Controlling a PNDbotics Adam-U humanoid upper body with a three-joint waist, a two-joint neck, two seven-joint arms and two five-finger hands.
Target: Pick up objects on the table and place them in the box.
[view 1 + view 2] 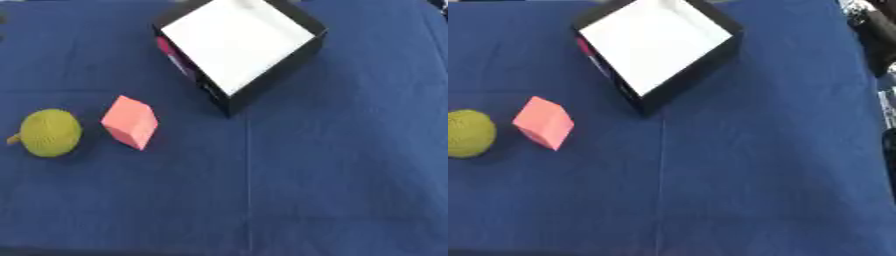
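1. A table covered in a dark blue cloth (332,190) fills both eye views, seen from above; a faint crease line runs down the cloth from the middle toward 6 o'clock.
2. A black-walled box (262,87) with a white inside floor sits toward 12 o'clock, turned so one corner points down toward the middle of the table; its outer wall facing 8 o'clock carries a pink and white printed patch that cannot be read; nothing shows on the white floor.
3. A pink block (129,122) rests on the cloth at about 9 o'clock, tilted so one corner points down; it lies apart from the box, off that box's lower corner.
4. A yellow-green round object (50,132) with a bumpy skin and a small brownish stub on its left side lies just beside the pink block, further toward 9 o'clock; the two look close but not touching.
5. Only part of one robot hand shows, at the right edge of the right eye view, so whether each is released, clenched or grasping anything cannot be told; nothing holds or touches the block, the round object or the box.
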